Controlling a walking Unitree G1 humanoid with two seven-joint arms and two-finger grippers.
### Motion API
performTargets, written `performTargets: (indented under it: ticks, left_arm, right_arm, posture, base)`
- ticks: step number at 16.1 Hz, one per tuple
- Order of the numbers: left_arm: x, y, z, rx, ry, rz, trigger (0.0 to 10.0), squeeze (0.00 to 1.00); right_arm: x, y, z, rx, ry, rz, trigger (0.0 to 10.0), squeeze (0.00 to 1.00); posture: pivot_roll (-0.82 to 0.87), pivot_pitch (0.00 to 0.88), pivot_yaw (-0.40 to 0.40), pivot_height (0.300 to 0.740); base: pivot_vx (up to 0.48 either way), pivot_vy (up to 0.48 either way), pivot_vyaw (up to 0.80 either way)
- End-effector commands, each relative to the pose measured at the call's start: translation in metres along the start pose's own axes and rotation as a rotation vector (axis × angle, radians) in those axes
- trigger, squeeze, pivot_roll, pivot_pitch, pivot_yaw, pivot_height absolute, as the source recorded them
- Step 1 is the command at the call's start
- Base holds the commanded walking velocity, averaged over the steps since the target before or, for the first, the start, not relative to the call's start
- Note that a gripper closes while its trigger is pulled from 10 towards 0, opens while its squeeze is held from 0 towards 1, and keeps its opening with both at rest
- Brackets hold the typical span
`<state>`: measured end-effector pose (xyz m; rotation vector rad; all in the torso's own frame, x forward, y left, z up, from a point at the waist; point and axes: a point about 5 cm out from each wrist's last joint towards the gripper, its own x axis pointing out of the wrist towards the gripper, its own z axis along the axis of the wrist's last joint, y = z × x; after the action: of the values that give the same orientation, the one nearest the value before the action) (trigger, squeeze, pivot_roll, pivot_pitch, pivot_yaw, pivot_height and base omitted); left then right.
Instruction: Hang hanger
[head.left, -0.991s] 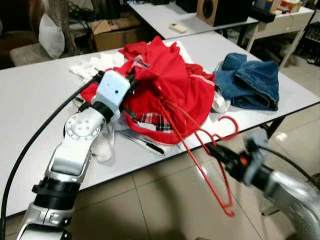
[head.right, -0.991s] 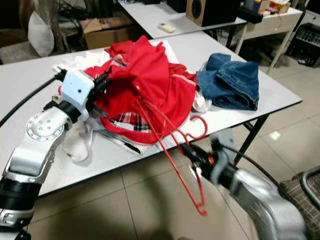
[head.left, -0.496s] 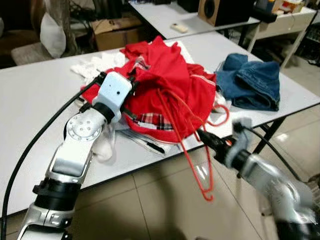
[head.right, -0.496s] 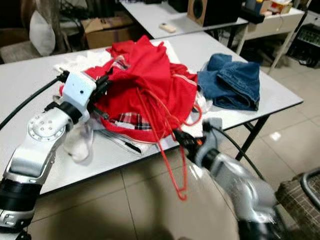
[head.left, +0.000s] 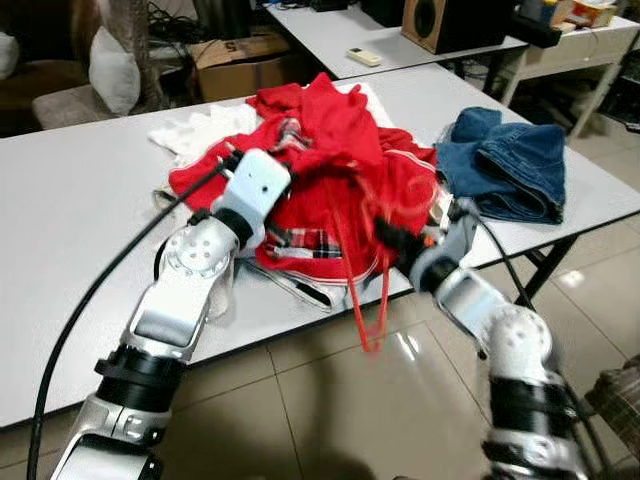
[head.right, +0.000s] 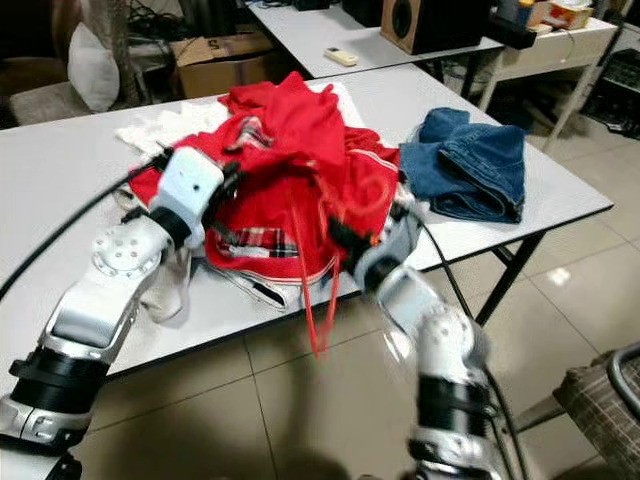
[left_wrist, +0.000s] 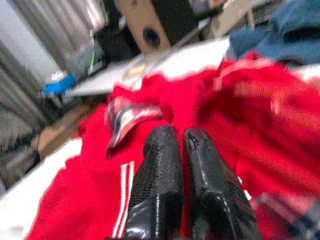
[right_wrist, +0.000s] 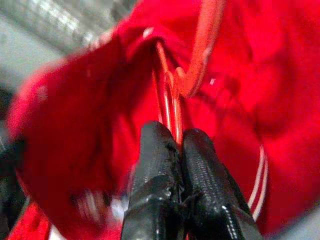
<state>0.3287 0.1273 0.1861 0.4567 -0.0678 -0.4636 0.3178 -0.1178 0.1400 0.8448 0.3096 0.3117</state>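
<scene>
Table (head.left: 70, 200), white-topped, carries from left to right a white cloth (head.left: 205, 128), a heap of red clothing (head.left: 340, 160) and folded blue jeans (head.left: 510, 165); a cardboard box (head.left: 240, 60) and a wooden speaker (head.left: 450, 20) stand behind it. Left gripper (left_wrist: 172, 137) rests against the left flank of the red heap, its two black fingers (left_wrist: 157, 165) pressed together on the red fabric, with no gap visible between them. Right gripper (right_wrist: 172, 135) sits at the table's front edge, at the right flank of the heap; its fingers are closed on the thin wire of a red hanger (head.left: 365, 300).

Compared with one second earlier, the right arm has swung in from the open floor at the right to the table edge, and the hanger has come with it: then it slanted outward, low end far to the right, whereas now it hangs close under the heap. The left arm has stayed on the clothing; the camera has shifted slightly.

Hanger's long axis now runs nearly vertical. Its upper wires rise against the red clothing, and its lower end points down toward the tiled floor (head.left: 330, 420), below the table edge. In the right wrist view the curved hook lies against the red fabric just beyond the fingertips. Frames are blurred, so finer detail cannot be told.
</scene>
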Motion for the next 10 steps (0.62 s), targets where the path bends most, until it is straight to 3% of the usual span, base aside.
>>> performTargets:
  ticks: [1,4,5,8,10]
  left_arm:
    - [-0.003,-0.002,-0.013,0.0,0.066,-0.002,0.0,0.0]
    - [-0.006,-0.009,-0.02,-0.026,0.112,-0.04,0.0,0.0]
    - [-0.004,-0.016,-0.012,-0.113,0.085,-0.07,0.0,0.0]
    - [-0.001,-0.037,0.013,-0.268,0.001,-0.202,0.0,0.0]
    - [-0.002,-0.053,0.027,-0.314,-0.029,-0.301,0.0,0.0]
  right_arm:
    - [0.004,0.002,0.01,0.037,-0.115,-0.057,10.0,0.0]
    - [0.012,0.007,0.023,0.176,-0.296,-0.154,10.0,0.0]
    - [0.018,0.011,0.024,0.238,-0.341,-0.179,10.0,0.0]
    - [0.03,0.019,0.023,0.385,-0.379,-0.147,10.0,0.0]
    - [0.04,0.029,0.022,0.499,-0.394,-0.099,10.0,0.0]
  posture:
    - [-0.05,0.001,0.052,0.74]
    - [-0.04,0.006,0.063,0.74]
    - [-0.02,0.014,0.081,0.74]
    - [-0.01,0.018,0.086,0.74]
    - [-0.01,0.021,0.087,0.74]
  base:
    - [0.0,0.0,0.0]
    - [0.0,0.0,0.0]
    - [0.0,0.0,0.0]
    - [0.0,0.0,0.0]
    - [0.0,0.0,0.0]
